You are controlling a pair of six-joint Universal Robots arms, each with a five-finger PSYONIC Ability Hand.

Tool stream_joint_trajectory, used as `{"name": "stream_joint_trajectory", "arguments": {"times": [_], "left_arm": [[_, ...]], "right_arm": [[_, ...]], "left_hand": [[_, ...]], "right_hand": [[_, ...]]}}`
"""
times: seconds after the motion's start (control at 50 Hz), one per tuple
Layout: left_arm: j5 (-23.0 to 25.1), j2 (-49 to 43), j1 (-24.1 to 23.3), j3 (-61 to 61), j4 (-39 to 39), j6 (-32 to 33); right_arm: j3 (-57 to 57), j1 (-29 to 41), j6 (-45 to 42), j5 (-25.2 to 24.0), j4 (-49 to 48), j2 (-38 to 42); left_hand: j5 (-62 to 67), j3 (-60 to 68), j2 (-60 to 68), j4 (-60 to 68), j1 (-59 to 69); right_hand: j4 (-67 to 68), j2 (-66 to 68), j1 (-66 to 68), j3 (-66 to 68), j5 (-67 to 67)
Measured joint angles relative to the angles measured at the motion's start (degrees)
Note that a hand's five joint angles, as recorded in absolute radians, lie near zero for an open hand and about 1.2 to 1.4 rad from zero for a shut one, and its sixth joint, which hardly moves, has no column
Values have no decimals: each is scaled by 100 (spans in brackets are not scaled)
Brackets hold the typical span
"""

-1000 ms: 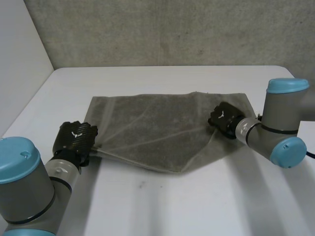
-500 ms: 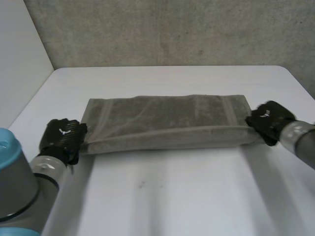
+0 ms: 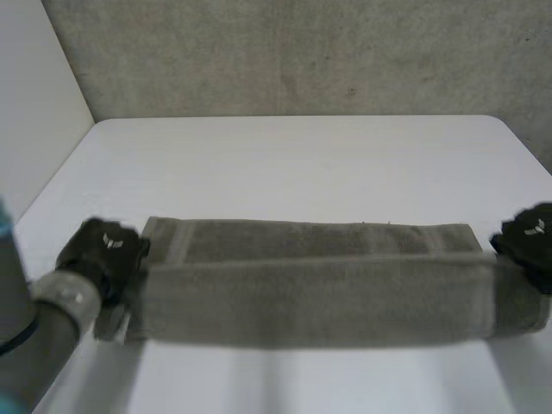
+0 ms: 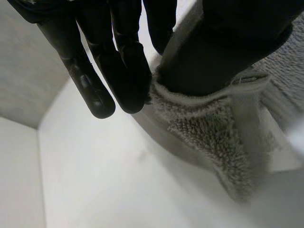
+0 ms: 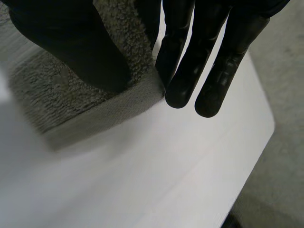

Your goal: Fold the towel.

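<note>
1. Head view: a grey towel (image 3: 319, 297) is stretching taut between two black robot hands at the near side of the white table (image 3: 302, 155), its front layer raised off the surface.
2. The left hand (image 3: 102, 250) is pinching the towel's left corner, thumb pressing the pile against straight fingers (image 4: 118, 71), as the left wrist view shows.
3. The right hand (image 3: 528, 237) is gripping the opposite corner the same way, thumb on top and fingers (image 5: 183, 66) beneath the hem.
4. Behind the raised layer, a second layer is lying flat on the table.
5. A grey concrete wall (image 3: 302, 52) is standing beyond the table's far edge.
</note>
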Motion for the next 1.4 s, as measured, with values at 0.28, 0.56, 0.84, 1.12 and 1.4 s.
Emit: {"name": "stream_joint_trajectory", "arguments": {"times": [0.28, 0.56, 0.84, 1.12, 1.4], "left_arm": [[27, -2596, -126, 2161, 1359, 7], [34, -3736, -175, 3163, 1499, 36], [41, -2519, -244, 2043, 1800, -51], [48, -1157, -253, 251, 2569, -1583], [100, -1092, 217, 423, 2788, -2591]], "right_arm": [[-1728, 1294, 993, 1595, -1569, 2322], [-2315, 1470, 968, 1828, -2665, 3150], [-984, 1400, 1193, 1721, -2649, 2050], [788, 278, 1833, 453, -2598, 837], [1206, -131, 2168, -145, -2571, 864]], "left_hand": [[0, 0, 0, 0, 16], [-4766, -4829, -4851, -4867, -4836], [-5792, -5998, -6016, -6002, -5893], [-5800, -5999, -6028, -6013, -5920], [-5800, -5999, -6028, -6013, -5920]], "right_hand": [[0, 0, 0, 0, 31], [-5480, -5349, -4251, -5475, -5182], [-5506, -5402, -4264, -5551, -5212], [-5506, -5402, -4264, -5551, -5226], [-4805, -4788, -3730, -4741, -4633]]}}
